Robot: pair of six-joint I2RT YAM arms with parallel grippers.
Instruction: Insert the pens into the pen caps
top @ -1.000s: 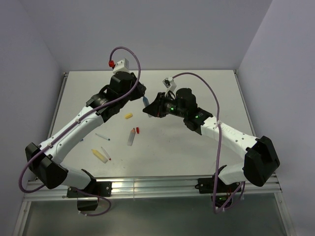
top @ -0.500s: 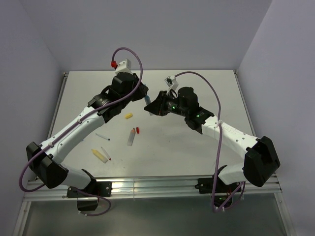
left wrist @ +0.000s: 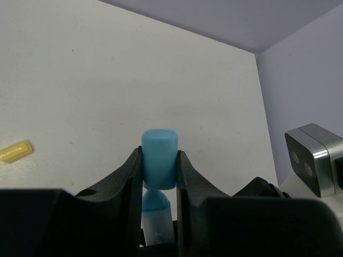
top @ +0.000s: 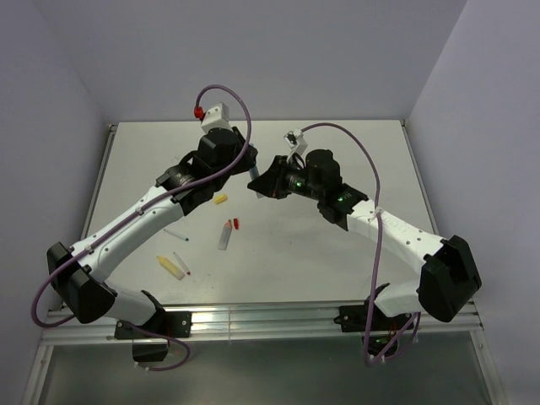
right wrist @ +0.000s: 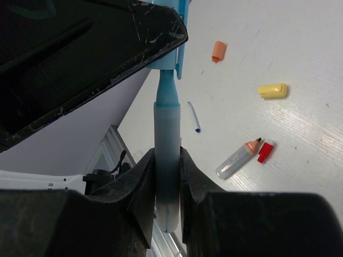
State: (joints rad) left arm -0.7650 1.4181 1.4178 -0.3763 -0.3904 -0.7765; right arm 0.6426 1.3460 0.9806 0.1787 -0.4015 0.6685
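My left gripper (left wrist: 159, 155) is shut on the light-blue pen cap (left wrist: 159, 158), open end facing down toward the pen. My right gripper (right wrist: 166, 160) is shut on the light-blue pen (right wrist: 166, 140), held upright. The pen's rounded blue tip (left wrist: 156, 206) sits right at the cap's mouth (right wrist: 169, 63). In the top view both grippers meet above the table's middle, left (top: 246, 165) and right (top: 260, 186). On the table lie an orange pen (right wrist: 238, 159), a red cap (right wrist: 265, 152), a yellow cap (right wrist: 273, 90), an orange cap (right wrist: 218, 51) and a thin blue-tipped pen (right wrist: 193, 116).
A yellow pen (top: 171, 267) and a thin red-tipped pen (top: 181, 262) lie near the table's front left. The left arm's purple cable (top: 221, 91) loops above its wrist. A metal rail (top: 261, 319) runs along the near edge, and walls close in on the back and sides.
The left gripper with the cap has shifted right toward the right gripper, closing the gap to the pen's tip. Both grips are unchanged.
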